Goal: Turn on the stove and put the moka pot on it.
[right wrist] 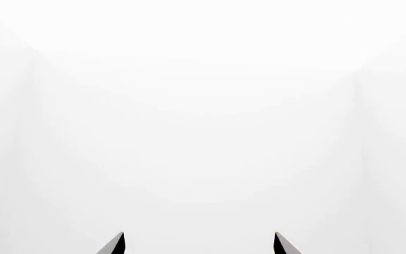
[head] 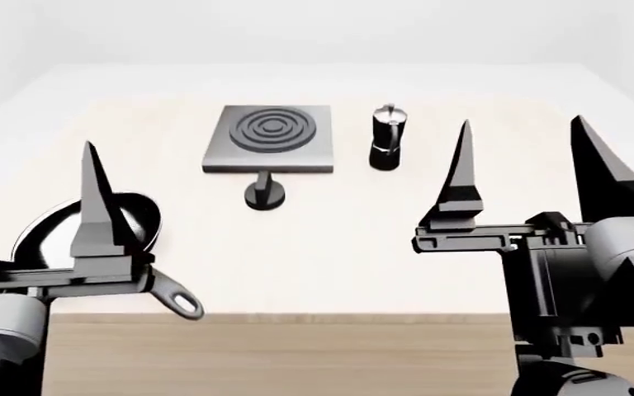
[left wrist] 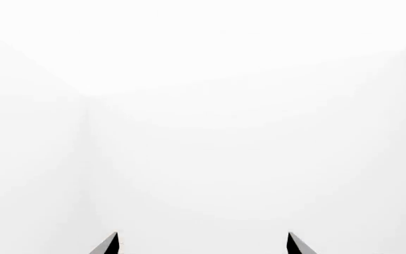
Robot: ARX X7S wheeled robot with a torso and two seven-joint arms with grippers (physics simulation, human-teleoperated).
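Moka pot (head: 386, 137) beside stove (head: 270, 137); frying pan (head: 53, 235) half hidden behind left gripper (head: 95, 190); both jaws wide, empty.

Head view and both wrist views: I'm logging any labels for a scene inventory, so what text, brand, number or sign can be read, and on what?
None: no text, brand, number or sign shows on the stove, its knob, the moka pot, the frying pan or either gripper. Both wrist views show only blank white.

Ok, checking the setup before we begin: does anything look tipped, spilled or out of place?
Nothing stands out. The moka pot stands upright beside the stove, the knob sits in front of it, and the frying pan lies flat.
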